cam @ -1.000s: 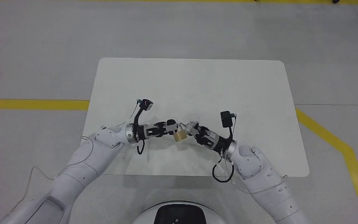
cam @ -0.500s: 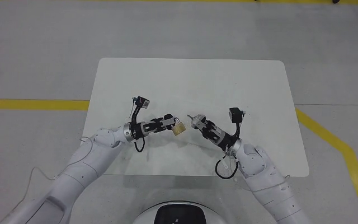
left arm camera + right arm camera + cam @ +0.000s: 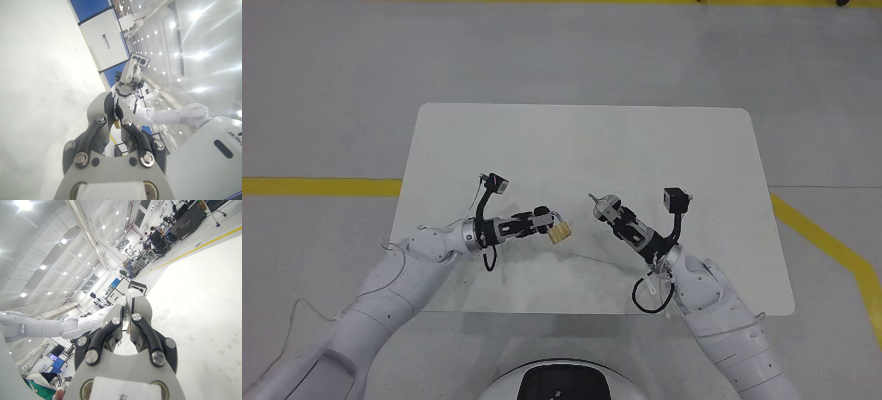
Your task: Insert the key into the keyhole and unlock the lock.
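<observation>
A small brass padlock (image 3: 560, 234) hangs over the white table (image 3: 642, 140), held by my left gripper (image 3: 547, 222), which is shut on its silver shackle. In the left wrist view a bit of the brass body (image 3: 117, 124) shows between the dark pads (image 3: 108, 106) of the left gripper (image 3: 115, 106). My right gripper (image 3: 599, 207) is to the right of the lock, apart from it, shut on a thin silver key (image 3: 592, 198). The right wrist view shows the key (image 3: 128, 311) edge-on in the right gripper (image 3: 127, 308), pointing toward the other arm.
The table is bare around both arms, with free room toward its far edge (image 3: 582, 106). A yellow floor line (image 3: 312, 186) runs past the table on both sides.
The two grippers were together at the lock a second ago and have drawn apart. The right one moved right and away with the key, and the left one pulled back slightly with the lock.
</observation>
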`<state>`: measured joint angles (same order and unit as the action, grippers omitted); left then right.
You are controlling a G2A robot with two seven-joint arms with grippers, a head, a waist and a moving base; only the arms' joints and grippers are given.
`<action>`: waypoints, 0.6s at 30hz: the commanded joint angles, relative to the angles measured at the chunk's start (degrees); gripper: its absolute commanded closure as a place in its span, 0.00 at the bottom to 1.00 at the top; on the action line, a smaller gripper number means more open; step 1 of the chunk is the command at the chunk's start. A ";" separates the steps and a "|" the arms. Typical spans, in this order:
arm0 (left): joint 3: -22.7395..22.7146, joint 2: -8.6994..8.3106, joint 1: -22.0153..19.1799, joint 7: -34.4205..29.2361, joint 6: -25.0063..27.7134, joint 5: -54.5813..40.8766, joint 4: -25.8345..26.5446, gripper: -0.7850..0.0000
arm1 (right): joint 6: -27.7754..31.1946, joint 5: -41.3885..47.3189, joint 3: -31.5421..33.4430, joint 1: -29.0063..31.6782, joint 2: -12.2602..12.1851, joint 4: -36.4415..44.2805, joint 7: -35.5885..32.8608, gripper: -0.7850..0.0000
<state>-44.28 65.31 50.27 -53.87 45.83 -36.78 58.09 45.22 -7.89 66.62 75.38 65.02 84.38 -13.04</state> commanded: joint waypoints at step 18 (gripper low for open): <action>-1.43 3.80 -5.36 -25.40 -36.32 -32.32 -13.77 1.00 | 0.00 0.00 0.00 0.00 0.00 0.00 0.00 1.00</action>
<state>-45.74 68.88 45.35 -78.59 10.13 -69.21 45.02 45.22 -7.89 66.62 75.38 65.02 84.38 -13.04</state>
